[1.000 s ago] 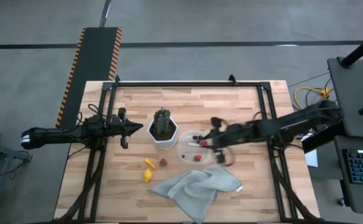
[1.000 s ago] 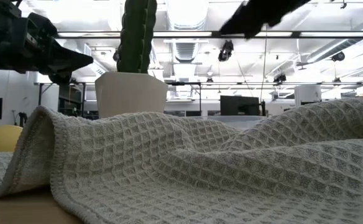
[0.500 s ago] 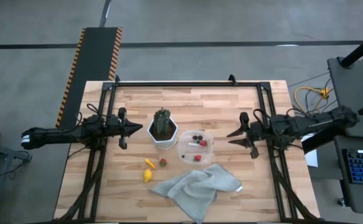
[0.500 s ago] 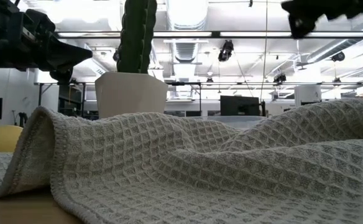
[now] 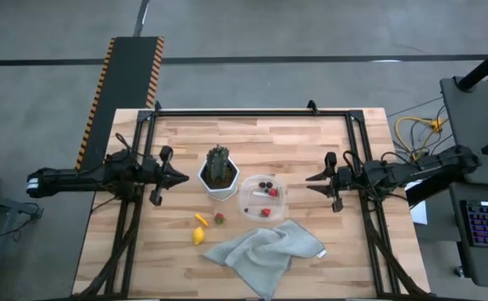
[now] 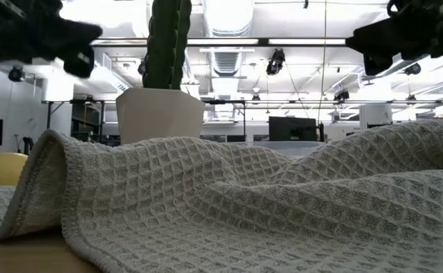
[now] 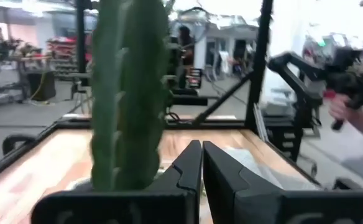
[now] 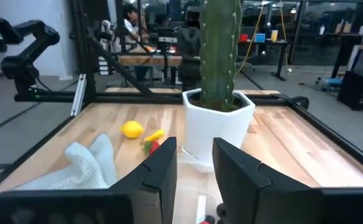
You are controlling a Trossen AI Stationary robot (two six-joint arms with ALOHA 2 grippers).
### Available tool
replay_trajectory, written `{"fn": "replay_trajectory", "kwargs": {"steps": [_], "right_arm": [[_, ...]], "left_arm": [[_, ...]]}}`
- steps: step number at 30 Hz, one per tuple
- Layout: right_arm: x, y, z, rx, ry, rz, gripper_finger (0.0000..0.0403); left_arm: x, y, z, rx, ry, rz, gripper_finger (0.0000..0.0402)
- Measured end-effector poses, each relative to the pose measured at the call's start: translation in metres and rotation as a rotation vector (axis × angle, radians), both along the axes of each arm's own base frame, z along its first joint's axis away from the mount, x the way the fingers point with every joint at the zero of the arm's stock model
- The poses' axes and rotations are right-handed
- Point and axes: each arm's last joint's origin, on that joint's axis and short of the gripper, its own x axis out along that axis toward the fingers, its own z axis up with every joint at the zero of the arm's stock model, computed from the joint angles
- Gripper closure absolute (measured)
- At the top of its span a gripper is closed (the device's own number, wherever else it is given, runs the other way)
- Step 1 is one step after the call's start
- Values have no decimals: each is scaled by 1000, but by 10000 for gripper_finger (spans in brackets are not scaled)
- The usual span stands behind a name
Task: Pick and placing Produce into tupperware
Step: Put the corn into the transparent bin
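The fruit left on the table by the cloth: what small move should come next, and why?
Probably the left gripper, shut and waiting beside the cactus pot, should open and swing toward the strawberry and yellow pieces. They lie outside the clear tub, nearer that arm, while the right gripper hangs empty, jaws apart, on the tub's other side.

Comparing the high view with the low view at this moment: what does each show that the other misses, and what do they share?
Only the high view shows the strawberries and dark berries inside the clear tub, plus a strawberry loose on the wooden table. Only the low view shows the room's ceiling lights and monitors. Both show the grey cloth, the cactus in its white pot, the left gripper and the right gripper.
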Motion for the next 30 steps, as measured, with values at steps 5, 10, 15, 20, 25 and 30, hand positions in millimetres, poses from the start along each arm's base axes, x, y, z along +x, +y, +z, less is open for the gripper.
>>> {"fn": "replay_trajectory", "kwargs": {"steps": [5,10,15,20,25,30], "right_arm": [[0,0,7,-16,-21,0,300],[1,0,13,-38,-34,1,296],[1,0,15,-79,-40,1,300],[1,0,15,-97,-41,1,302],[1,0,16,-102,-43,-1,295],[1,-1,16,-111,-41,-41,292]], "left_arm": [[7,-8,35,110,67,-63,402],[19,-20,58,156,230,-84,402],[35,-37,59,181,529,-36,402],[57,-56,53,170,765,-54,402],[72,-65,43,184,986,-125,402],[80,-69,28,170,1126,-115,402]]}}
